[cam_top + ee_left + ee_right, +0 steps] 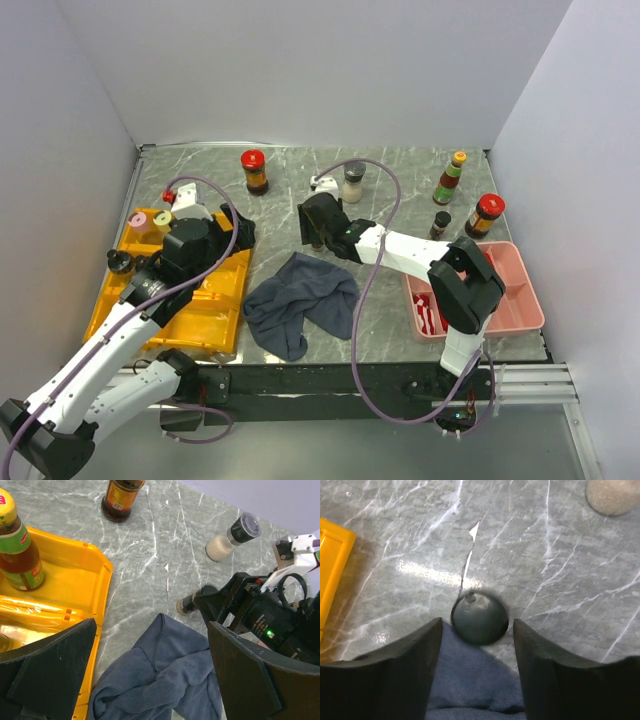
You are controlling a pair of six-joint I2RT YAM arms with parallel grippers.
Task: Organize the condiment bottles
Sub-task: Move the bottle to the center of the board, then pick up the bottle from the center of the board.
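Observation:
My right gripper [316, 232] is open and hangs tilted over a small dark-capped jar [479, 618]; the cap lies between the fingertips and slightly ahead of them, and nothing touches it. That jar stands at the cloth's far edge [187, 605]. My left gripper [150, 680] is open and empty over the yellow tray's right edge [236, 230]. A red-capped sauce jar [254, 170], a grey-capped salt jar [353, 182], an orange-capped bottle [450, 178], a small black-capped jar [440, 224] and another red-capped jar [485, 215] stand on the table. Several bottles stand in the yellow tray [215, 310].
A dark grey cloth [300, 300] lies crumpled at the table's middle front. A pink tray [520, 295] at the right holds red items [430, 315]. Walls close in the table on the left, back and right. The right arm's cable loops over the middle.

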